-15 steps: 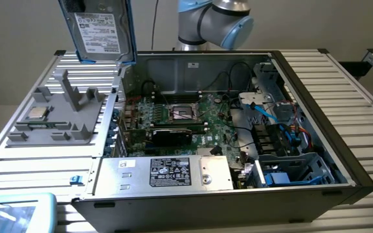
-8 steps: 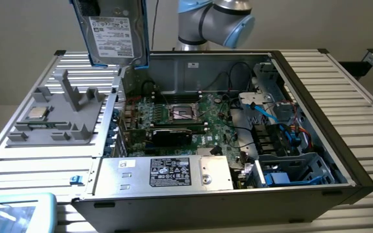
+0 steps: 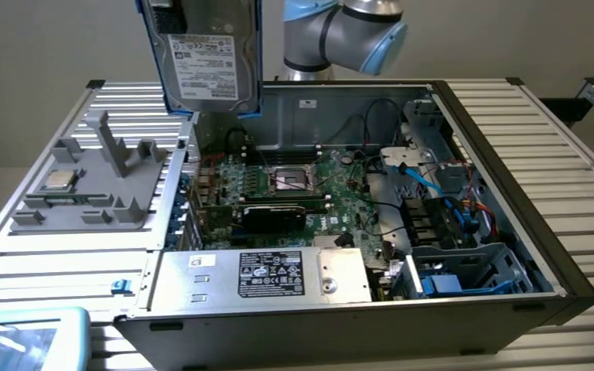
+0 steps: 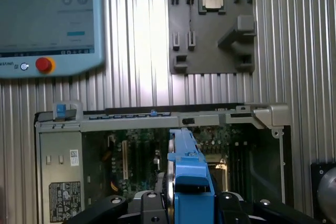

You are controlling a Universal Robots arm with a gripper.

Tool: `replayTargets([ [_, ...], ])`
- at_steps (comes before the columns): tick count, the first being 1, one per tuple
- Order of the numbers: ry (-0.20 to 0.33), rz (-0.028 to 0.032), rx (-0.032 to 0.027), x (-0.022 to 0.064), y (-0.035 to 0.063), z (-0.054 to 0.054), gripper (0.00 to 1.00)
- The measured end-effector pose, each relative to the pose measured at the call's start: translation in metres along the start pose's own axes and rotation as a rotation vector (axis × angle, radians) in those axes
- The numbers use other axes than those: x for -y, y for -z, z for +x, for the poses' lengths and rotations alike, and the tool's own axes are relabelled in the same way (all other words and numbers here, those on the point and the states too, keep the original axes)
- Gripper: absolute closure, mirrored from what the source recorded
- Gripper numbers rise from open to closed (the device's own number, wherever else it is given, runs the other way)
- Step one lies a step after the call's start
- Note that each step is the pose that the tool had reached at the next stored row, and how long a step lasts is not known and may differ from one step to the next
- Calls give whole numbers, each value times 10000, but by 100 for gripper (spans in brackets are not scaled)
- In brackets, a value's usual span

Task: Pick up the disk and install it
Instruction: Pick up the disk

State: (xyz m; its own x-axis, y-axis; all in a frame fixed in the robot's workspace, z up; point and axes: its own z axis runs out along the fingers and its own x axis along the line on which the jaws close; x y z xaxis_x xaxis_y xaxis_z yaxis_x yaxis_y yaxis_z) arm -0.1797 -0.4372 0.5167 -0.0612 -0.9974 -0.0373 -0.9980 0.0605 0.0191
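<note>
Open black PC case [image 3: 328, 332] sits on ribbed metal table [image 3: 544, 131], silver PSU box w/ label [image 3: 276, 274] nearest. Above case's far-left corner, black pincer [image 4: 191, 203] is part-closed on flat silver-grey disk in blue plastic carrier [image 3: 206, 58], gripping it upright, clear of table.

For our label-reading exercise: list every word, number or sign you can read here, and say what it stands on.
No text reads clearly.
White label on the blue-framed silver-grey hard drive: print too small.
Black label on the silver metal power supply box: too small.
Screen of the pale blue teach pendant: blurred.
</note>
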Motion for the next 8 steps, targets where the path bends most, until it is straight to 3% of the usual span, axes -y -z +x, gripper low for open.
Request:
replayTargets([
  [8, 0, -5, 0, 305, -23, 145, 63],
])
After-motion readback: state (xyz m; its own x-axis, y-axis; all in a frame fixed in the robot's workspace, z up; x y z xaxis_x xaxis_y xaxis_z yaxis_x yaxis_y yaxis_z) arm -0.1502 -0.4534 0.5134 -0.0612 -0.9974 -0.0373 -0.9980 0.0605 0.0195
